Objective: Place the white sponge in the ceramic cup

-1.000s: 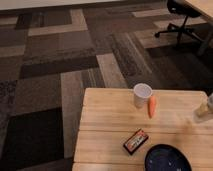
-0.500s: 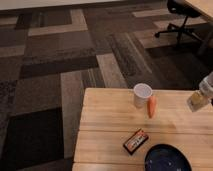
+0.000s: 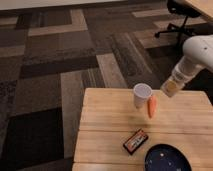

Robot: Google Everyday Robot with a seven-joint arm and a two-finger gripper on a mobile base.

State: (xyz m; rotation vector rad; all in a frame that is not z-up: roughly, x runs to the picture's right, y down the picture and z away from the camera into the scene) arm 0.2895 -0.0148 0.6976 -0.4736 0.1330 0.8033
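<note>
Item count: one wooden table (image 3: 107,122), carrying one ceramic cup (image 3: 142,94), one orange carrot (image 3: 152,106), one black-and-orange packet (image 3: 136,141) and one dark blue speckled plate (image 3: 167,159). One white sponge (image 3: 170,89), clamped in the one gripper (image 3: 173,86), which hangs over the table's far right edge, near the cup. One white robot arm (image 3: 199,51). One office chair (image 3: 181,14) on the carpet beyond.

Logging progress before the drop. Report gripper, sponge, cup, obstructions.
Gripper shut on the white sponge, raised right of the ceramic cup. Sponge not yet in cup. Carrot beside cup, not over its mouth.
</note>
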